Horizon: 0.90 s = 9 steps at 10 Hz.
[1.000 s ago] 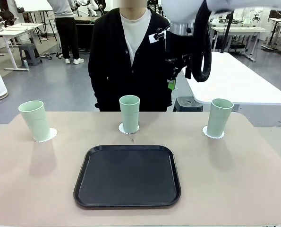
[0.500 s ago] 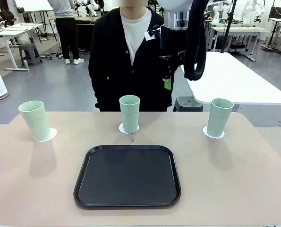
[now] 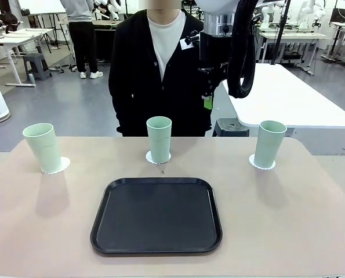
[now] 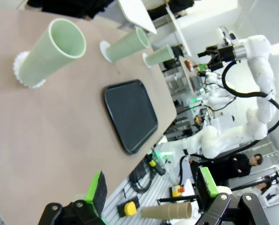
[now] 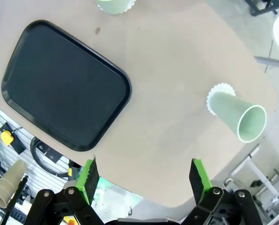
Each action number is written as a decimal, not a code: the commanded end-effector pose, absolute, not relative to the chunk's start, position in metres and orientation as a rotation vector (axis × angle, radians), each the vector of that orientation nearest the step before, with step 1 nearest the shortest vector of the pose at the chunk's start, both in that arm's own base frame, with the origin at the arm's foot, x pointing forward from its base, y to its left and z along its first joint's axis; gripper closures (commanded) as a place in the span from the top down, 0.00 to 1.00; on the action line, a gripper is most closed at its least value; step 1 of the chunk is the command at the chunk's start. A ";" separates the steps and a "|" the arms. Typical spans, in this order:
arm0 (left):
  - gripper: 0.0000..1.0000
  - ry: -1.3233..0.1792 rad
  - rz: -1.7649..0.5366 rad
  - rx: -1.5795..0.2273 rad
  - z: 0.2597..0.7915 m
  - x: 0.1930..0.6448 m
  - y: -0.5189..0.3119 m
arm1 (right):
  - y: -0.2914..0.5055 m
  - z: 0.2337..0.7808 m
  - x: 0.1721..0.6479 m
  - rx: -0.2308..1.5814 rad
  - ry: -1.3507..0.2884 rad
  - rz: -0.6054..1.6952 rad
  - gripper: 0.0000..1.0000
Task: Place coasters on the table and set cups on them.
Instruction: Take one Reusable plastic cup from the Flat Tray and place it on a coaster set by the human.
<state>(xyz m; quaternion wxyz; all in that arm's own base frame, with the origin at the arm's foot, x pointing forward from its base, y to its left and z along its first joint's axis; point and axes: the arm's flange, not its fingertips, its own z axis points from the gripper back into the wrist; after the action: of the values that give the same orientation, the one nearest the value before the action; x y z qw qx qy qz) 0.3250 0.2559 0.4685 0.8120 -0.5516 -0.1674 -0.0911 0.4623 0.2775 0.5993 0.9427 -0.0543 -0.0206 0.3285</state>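
Three mint-green cups stand upright on the tan table [image 3: 311, 220], each on a white scalloped coaster: the left cup [image 3: 43, 147] on its coaster [image 3: 57, 166], the middle cup [image 3: 159, 139] on its coaster [image 3: 151, 157], the right cup [image 3: 270, 143] on its coaster [image 3: 254, 161]. My right arm [image 3: 221, 35] hangs high over the far side. My right gripper [image 5: 144, 176] is open, looking down on the right cup [image 5: 237, 116] from well above. My left gripper [image 4: 151, 190] is open and holds nothing, off the table's left end, far from the nearest cup [image 4: 50, 51].
A black tray [image 3: 156, 215] lies bare at the table's front middle. A person [image 3: 160, 69] in a black cardigan stands behind the middle cup, hands out of sight. A white table [image 3: 294, 98] stands at the back right.
My right arm has swung a little to the left and straightened upright above the far edge. The cups, coasters and tray have not moved.
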 end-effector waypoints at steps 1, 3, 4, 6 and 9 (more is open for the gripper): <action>1.00 -0.359 -0.199 -1.183 0.471 0.322 0.257 | 0.277 0.598 0.464 -0.128 -0.047 0.680 1.00; 1.00 -0.359 -0.199 -1.183 0.471 0.322 0.257 | 0.277 0.598 0.464 -0.128 -0.047 0.680 1.00; 1.00 -0.359 -0.199 -1.183 0.471 0.322 0.257 | 0.278 0.599 0.462 -0.111 -0.042 0.670 1.00; 1.00 -0.359 -0.199 -1.183 0.471 0.322 0.257 | 0.182 0.604 0.408 0.324 -0.171 0.460 1.00; 1.00 -0.359 -0.199 -1.183 0.471 0.322 0.257 | 0.047 0.564 0.350 0.695 -0.216 0.213 1.00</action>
<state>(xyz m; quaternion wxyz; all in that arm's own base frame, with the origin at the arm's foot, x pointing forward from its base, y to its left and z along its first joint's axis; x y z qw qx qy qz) 0.3248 0.2566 0.4683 0.8121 -0.5516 -0.1675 -0.0904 0.3737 0.0779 0.6018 0.9448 0.2811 -0.0850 0.1454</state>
